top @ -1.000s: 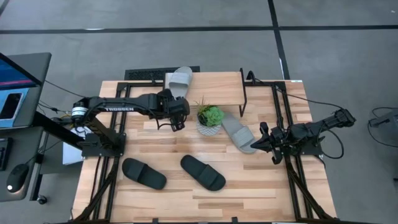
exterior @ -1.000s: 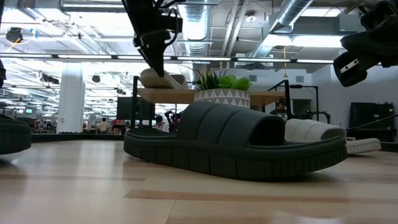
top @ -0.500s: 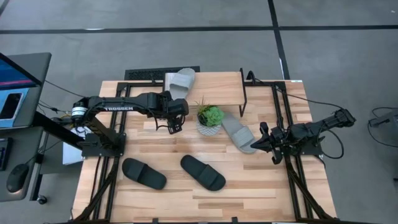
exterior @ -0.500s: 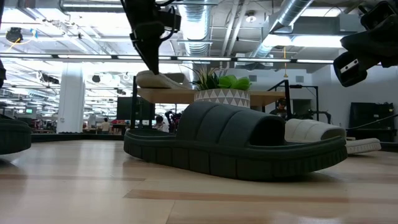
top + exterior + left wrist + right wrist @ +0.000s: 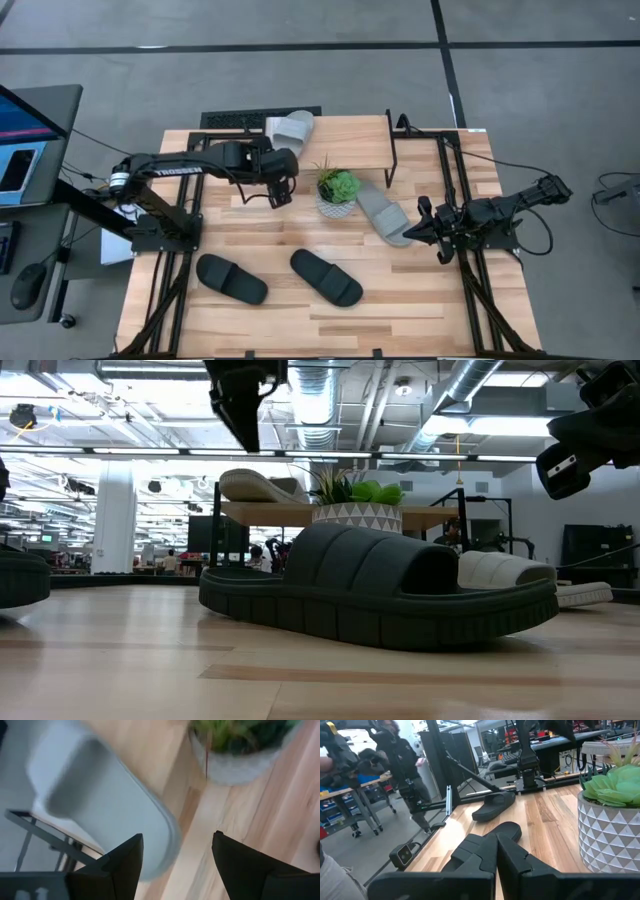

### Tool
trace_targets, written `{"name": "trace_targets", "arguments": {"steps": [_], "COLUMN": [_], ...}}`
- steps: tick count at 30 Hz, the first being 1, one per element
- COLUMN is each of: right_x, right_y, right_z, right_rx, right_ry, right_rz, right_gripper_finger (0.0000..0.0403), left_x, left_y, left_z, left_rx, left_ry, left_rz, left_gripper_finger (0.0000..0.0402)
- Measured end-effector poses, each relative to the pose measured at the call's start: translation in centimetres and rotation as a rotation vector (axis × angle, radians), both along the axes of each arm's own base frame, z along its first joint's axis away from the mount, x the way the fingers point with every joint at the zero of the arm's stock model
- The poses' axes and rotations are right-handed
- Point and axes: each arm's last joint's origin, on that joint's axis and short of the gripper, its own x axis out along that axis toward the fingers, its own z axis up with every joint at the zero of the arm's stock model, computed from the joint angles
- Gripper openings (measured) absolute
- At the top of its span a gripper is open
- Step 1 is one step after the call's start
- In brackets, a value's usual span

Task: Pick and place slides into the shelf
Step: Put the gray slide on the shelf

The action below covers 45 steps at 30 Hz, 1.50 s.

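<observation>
Slides look light and springy, best pinched across the strap: one grey slide [image 5: 292, 127] rests on the shelf [image 5: 345, 130] at upper centre, left gripper [image 5: 277, 195] open, right gripper [image 5: 421, 225] closed.

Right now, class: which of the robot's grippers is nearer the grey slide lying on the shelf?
The left. The left gripper hovers open just in front of the grey slide on the shelf; the right gripper waits shut far across the table.
</observation>
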Motion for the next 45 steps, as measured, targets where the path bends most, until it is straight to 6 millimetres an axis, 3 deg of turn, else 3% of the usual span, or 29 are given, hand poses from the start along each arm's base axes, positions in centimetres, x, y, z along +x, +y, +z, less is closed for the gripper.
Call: {"name": "trace_targets", "arguments": {"steps": [5,12,19,24,28,32,39,45], "right_x": [0.0,0.0,0.0,0.0,0.0,0.0,0.0,-0.1], "right_y": [0.0,0.0,0.0,0.0,0.0,0.0,0.0,0.3], "right_z": [0.0,0.0,0.0,0.0,0.0,0.0,0.0,0.5], "right_rx": [0.000,0.000,0.000,0.000,0.000,0.000,0.001,0.071], "right_ry": [0.000,0.000,0.000,0.000,0.000,0.000,0.000,-0.022], "right_rz": [0.000,0.000,0.001,0.000,0.000,0.000,0.016,0.098], "right_gripper_finger": [0.0000,0.0000,0.0000,0.0000,0.0000,0.0000,0.0000,0.0000], "left_x": [-0.2,-2.0,-5.5,-7.7,-7.8,-7.2,-6.6,-5.9], "left_y": [0.0,-0.8,-3.3,-5.7,-8.2,-11.1,-15.6,-17.9], "left_z": [3.1,10.1,16.2,18.0,17.7,15.9,10.2,4.8], "left_rx": [0.015,0.055,0.142,0.123,0.122,0.160,0.205,0.127], "left_ry": [-0.065,-0.273,-0.550,-0.745,-0.800,-0.815,-0.916,-1.004], "left_rz": [-0.005,0.042,0.068,0.130,0.161,0.193,0.312,0.379], "left_gripper_finger": [0.0225,0.0224,0.0224,0.0224,0.0223,0.0223,0.0223,0.0223]}}
